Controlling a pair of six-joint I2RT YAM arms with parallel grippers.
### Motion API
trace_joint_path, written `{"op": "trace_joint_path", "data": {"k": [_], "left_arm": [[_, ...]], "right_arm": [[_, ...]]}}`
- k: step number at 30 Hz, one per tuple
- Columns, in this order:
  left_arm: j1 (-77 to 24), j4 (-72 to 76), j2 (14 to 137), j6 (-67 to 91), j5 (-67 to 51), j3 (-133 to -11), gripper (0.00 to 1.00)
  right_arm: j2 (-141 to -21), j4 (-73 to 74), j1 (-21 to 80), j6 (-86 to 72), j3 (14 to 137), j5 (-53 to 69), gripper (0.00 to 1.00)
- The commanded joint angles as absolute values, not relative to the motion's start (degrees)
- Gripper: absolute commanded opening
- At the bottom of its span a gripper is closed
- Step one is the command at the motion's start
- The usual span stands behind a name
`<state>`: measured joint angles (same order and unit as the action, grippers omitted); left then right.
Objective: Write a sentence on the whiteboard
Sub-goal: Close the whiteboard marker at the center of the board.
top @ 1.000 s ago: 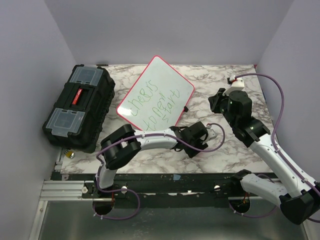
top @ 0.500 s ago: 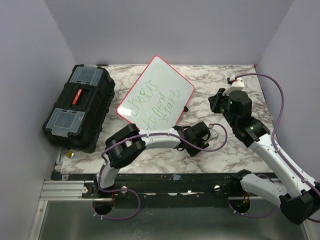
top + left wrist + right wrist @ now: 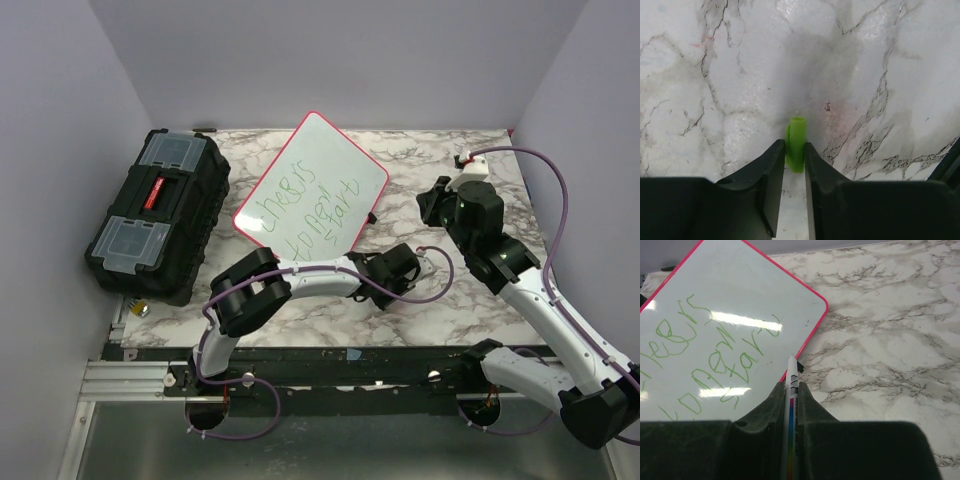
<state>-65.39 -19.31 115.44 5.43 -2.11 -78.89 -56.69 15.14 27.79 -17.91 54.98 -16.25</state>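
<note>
The whiteboard (image 3: pixel 312 188) lies tilted at the back middle of the marble table, its pink rim showing, and it fills the left of the right wrist view (image 3: pixel 725 300). The sentence (image 3: pixel 303 205) runs across it in green lines starting "cheers" (image 3: pixel 700 340). My right gripper (image 3: pixel 791 388) is shut on a white marker (image 3: pixel 791 371) whose tip points at the board's right edge; in the top view this gripper (image 3: pixel 434 204) hovers right of the board. My left gripper (image 3: pixel 795 151) is low over the table (image 3: pixel 420 262), its jaws pressed on both sides of a small green cap (image 3: pixel 796 136).
A black toolbox (image 3: pixel 155 215) sits at the left edge of the marble table (image 3: pixel 430 160). Purple walls close in on the left, back and right. A small black clip foot (image 3: pixel 800 367) sticks out at the board's near edge.
My left gripper's jaws have closed in onto the green cap, and the left arm's elbow shifted slightly. The right arm and its marker have stayed put.
</note>
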Motion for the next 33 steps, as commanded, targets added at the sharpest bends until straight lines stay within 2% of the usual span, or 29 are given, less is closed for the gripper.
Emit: {"op": "trace_joint_path", "data": {"k": [1, 5, 11, 27, 29, 33], "left_arm": [[-65.78, -21.29, 115.94, 5.47, -1.18, -76.24, 0.18], [-65.75, -20.34, 114.38, 5.45, -0.91, -74.94, 0.0], [-65.83, -19.51, 109.02, 4.83, -0.44, -72.51, 0.0], [-64.96, -29.99, 88.67, -5.21, 12.87, -73.85, 0.0], [-64.02, -29.51, 85.56, -6.09, 11.84, -72.8, 0.0], [-61.34, -23.97, 77.76, -11.85, 2.06, -65.36, 0.0]], "right_arm": [[-57.43, 16.08, 27.99, -17.65, 54.62, -16.06, 0.01], [-57.91, 16.08, 28.0, -17.8, 54.97, -15.56, 0.01], [-59.06, 15.5, 28.03, -20.61, 55.46, -13.17, 0.01], [-58.78, 15.83, 28.04, -23.73, 57.49, -6.88, 0.01], [-58.39, 16.0, 28.04, -24.07, 57.14, -5.36, 0.01], [-57.74, 16.08, 28.04, -24.39, 55.92, -3.93, 0.01]]}}
